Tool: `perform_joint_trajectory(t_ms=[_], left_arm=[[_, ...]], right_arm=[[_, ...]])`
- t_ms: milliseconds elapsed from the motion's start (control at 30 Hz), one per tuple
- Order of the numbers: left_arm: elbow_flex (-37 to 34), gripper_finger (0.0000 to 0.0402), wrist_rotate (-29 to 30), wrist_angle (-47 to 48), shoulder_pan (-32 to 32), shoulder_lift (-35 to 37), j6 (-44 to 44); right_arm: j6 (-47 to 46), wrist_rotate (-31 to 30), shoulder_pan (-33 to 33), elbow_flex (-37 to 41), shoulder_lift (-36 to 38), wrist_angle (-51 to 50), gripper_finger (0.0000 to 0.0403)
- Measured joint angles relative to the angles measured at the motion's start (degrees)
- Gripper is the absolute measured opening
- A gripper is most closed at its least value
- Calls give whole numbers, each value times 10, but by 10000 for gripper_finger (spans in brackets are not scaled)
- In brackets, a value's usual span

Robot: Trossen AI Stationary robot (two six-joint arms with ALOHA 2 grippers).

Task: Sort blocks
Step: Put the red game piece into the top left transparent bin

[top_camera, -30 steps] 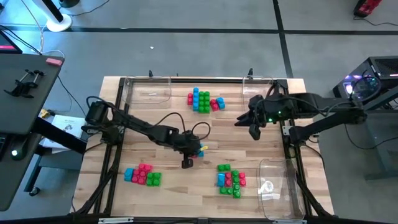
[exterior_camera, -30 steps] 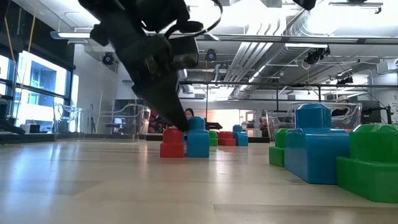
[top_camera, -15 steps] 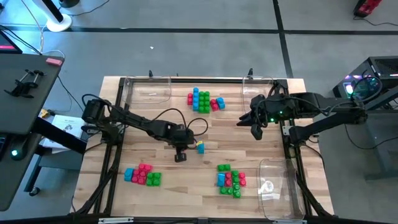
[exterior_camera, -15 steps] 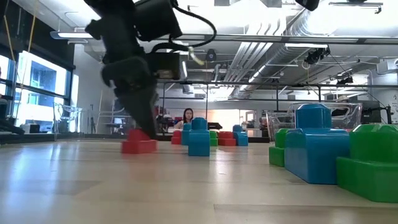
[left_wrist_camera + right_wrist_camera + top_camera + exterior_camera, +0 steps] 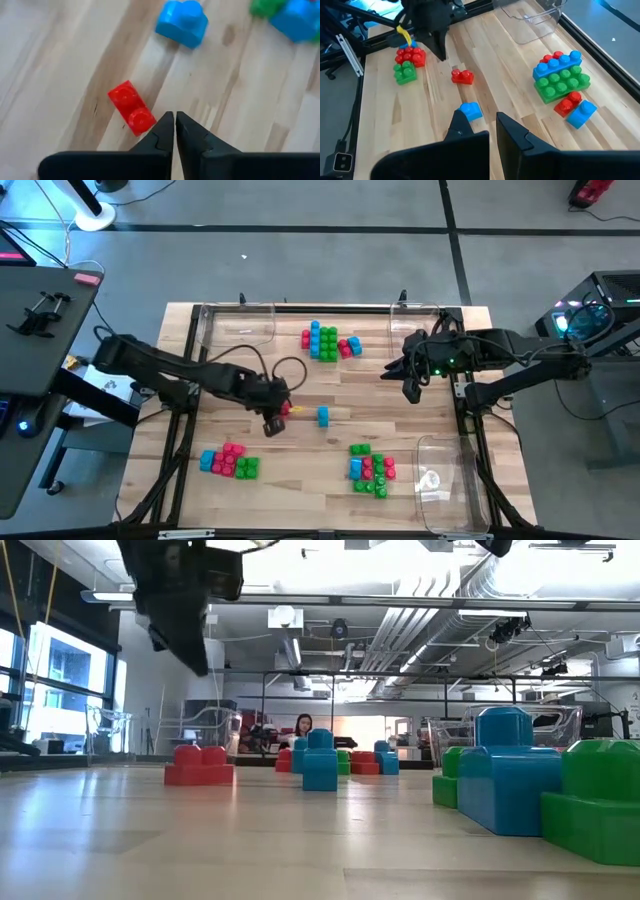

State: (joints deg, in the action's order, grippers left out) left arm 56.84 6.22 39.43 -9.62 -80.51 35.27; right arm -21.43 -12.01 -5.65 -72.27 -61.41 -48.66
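High view shows the left end effector (image 5: pixel 270 426), fingers together and empty, raised just beside the red block (image 5: pixel 285 409) lying mid-tabletop (image 5: pixel 400 430) near a lone blue block (image 5: pixel 322 415). To move the red block well, it should probably spread its fingers, centre over it, then descend. The right end effector (image 5: pixel 409 391) waits closed and empty near the far block cluster (image 5: pixel 330 342).

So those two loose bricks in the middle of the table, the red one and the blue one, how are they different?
The red brick is a low flat piece with two studs side by side; the blue brick stands taller in the low view. The red brick lies close beside the left arm's shut fingers; the blue brick sits farther off, toward the right arm. Both are studded plastic, lying on the wooden table, apart from the joined clusters and from each other.
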Motion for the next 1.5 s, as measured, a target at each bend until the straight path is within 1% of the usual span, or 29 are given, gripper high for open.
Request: perform_joint_trajectory(t_ms=[100,167,267,400,500,600,667,867,1067,1167,1233,1267,1367,1433,1500], left_arm=[[0,49,0,13,1,-3,51],[0,82,-8,24,2,-12,72],[0,139,-9,37,2,-32,78],[0,217,3,28,11,-69,80],[0,266,3,18,19,-97,86],[0,297,-1,-1,27,-117,108],[0,304,1,-12,30,-129,130],[0,307,11,-20,33,-172,165],[2,307,22,-30,34,-220,158],[3,293,24,-30,36,-230,157],[2,266,26,-30,36,-227,157],[2,245,27,-30,36,-222,158],[-1,154,22,-35,38,-200,159],[-1,89,20,-36,44,-171,147],[-1,84,21,-34,54,-131,125]], right_arm=[[10,0,0,0,0,0,0],[13,0,0,0,0,-1,0],[24,0,3,0,0,-4,0],[27,0,14,0,0,-4,0],[26,-1,24,0,0,-5,0],[26,-1,33,0,0,-4,0],[25,0,38,0,0,-4,0],[25,0,48,0,0,-4,0],[25,0,49,0,0,-4,0],[25,0,49,0,0,-4,0],[25,0,49,0,0,-4,0],[25,0,49,0,0,-4,0],[34,0,49,0,0,-4,0],[37,0,49,0,0,-4,0],[38,0,49,0,0,-4,0]])
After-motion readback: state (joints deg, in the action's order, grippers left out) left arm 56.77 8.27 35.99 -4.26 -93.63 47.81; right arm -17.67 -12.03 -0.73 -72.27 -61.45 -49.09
